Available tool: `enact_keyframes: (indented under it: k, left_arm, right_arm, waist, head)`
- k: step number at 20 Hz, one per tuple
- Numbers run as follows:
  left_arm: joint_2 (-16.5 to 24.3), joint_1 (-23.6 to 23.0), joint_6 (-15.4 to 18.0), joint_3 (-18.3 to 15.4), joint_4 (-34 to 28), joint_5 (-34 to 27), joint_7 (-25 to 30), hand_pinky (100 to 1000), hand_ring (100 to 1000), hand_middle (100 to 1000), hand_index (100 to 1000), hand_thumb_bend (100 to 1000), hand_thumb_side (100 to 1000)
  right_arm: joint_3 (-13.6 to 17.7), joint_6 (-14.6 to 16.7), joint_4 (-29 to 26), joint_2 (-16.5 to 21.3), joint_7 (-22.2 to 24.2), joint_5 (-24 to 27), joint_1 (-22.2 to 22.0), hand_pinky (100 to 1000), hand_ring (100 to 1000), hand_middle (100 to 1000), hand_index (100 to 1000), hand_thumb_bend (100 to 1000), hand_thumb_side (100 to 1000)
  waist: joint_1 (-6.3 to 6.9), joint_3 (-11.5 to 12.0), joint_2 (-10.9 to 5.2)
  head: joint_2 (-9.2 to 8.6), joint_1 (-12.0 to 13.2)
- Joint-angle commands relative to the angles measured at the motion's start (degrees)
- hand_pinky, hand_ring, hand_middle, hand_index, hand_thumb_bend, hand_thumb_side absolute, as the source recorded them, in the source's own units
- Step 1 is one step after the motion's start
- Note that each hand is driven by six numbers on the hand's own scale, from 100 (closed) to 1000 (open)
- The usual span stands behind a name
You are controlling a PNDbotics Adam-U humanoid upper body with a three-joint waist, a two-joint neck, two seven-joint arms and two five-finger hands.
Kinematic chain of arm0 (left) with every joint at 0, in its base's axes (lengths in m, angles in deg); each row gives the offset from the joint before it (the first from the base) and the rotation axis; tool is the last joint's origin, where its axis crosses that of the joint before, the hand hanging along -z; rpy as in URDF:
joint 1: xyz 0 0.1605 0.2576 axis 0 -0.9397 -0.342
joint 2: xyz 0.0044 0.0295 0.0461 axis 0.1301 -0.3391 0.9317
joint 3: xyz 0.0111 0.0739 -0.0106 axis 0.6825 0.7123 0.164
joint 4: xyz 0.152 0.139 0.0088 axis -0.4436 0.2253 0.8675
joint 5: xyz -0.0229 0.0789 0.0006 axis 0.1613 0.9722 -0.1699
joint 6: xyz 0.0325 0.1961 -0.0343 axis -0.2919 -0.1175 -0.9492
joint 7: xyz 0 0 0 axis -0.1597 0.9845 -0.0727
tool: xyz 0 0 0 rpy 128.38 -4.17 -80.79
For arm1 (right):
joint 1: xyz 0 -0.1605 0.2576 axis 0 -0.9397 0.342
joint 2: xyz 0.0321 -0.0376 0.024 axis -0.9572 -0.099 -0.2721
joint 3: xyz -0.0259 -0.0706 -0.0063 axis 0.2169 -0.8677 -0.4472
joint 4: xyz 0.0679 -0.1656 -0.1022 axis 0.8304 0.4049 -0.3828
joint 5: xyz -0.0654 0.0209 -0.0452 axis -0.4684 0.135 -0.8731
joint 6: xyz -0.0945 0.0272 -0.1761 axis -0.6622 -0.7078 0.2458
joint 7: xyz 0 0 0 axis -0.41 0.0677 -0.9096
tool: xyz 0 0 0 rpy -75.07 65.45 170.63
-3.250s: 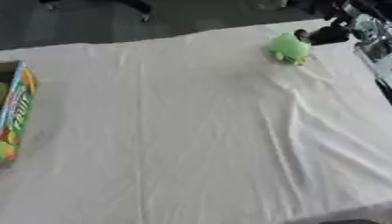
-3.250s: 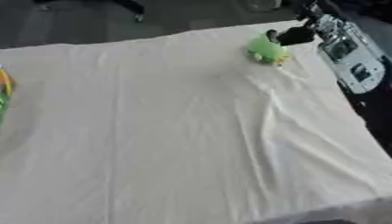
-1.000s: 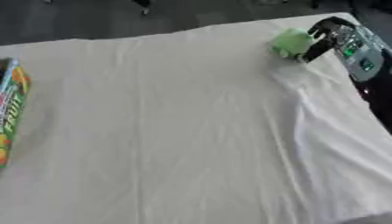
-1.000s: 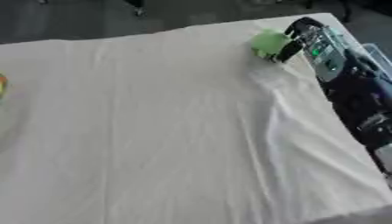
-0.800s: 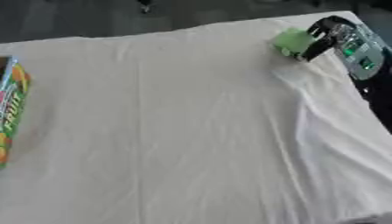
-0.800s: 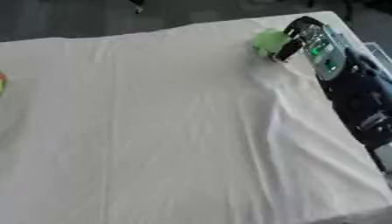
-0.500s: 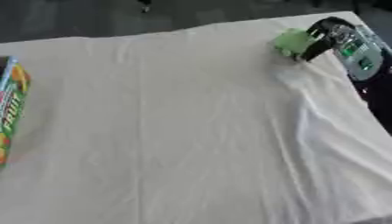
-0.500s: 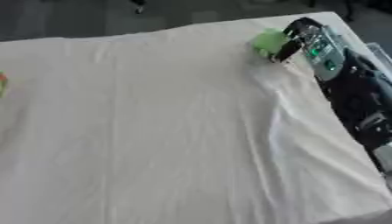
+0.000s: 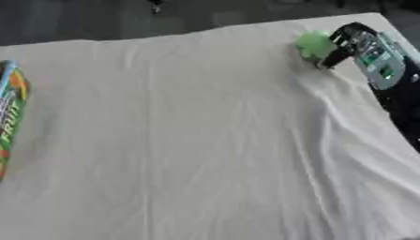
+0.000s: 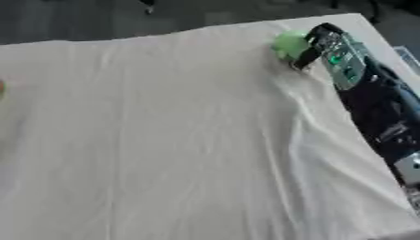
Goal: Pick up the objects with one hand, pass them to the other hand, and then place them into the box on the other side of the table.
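Already at the counter's far right corner, right hand [image 10: 321,40] curled against green toy [image 10: 290,44], box [image 9: 10,112] opposite.

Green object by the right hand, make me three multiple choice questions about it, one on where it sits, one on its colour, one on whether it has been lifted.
1. Where is the green object?
A. far right corner of the white cloth
B. inside the colourful box
C. near edge, centre

2. What colour is it?
A. red
B. light green
C. blue

3. What is its state?
A. held high above the table
B. lying in the box
C. down on the cloth with the right hand against it

Answers: 1 A, it lies near the cloth's far right corner, across from the box at the left edge. 2 B, it shows pale green against the white cloth. 3 C, it rests on the cloth and the hand's dark fingers meet its right side.
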Motion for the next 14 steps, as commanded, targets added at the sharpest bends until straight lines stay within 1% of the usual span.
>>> enact_keyframes:
  k: [1,3,4,6,9,14]
  left_arm:
    - [1.2,0.8,0.2,-0.9,-0.8,-0.2,0.0,632,694,627,732,431,599]
    - [1.1,0.9,0.3,-0.9,-0.8,-0.2,0.0,633,694,627,732,428,598]
    - [1.1,0.8,0.3,-0.9,-0.8,-0.1,0.1,633,694,627,732,428,598]
    - [1.2,0.8,0.2,-0.9,-0.8,0.0,0.0,633,694,627,732,425,598]
    - [1.1,0.8,0.2,-1.0,-0.8,0.0,0.0,633,694,627,732,422,599]
    - [0.9,0.8,0.3,-0.9,-0.7,0.0,0.0,634,694,627,732,416,603]
  right_arm:
    - [0.3,-0.5,-0.4,0.9,-2.1,0.8,0.5,801,767,626,759,215,100]
    - [0.1,-0.6,-0.6,0.8,-3.3,1.2,0.4,795,747,571,713,117,100]
    - [0.1,-0.6,-0.7,0.8,-3.8,1.4,0.3,790,735,549,693,107,100]
    - [-0.1,-0.3,-0.8,0.9,-4.9,1.6,0.2,778,708,514,665,100,100]
    - [-0.2,-0.3,-1.1,0.8,-7.0,1.9,0.0,772,684,486,640,100,100]
    - [-0.4,-0.3,-2.0,1.0,-10.0,2.4,-0.4,755,627,391,534,100,100]
  waist:
    - [-0.14,0.1,-0.97]
    - [-0.13,0.2,-1.03]
    - [-0.13,0.2,-1.08]
    - [-0.15,0.3,-1.15]
    - [-0.17,0.4,-1.33]
    - [-0.26,0.3,-1.55]
  head:
    - [-0.50,-0.2]
    - [-0.57,-0.2]
    - [-0.57,-0.2]
    - [-0.60,-0.2]
    - [-0.47,-0.1]
    - [-0.28,-0.1]
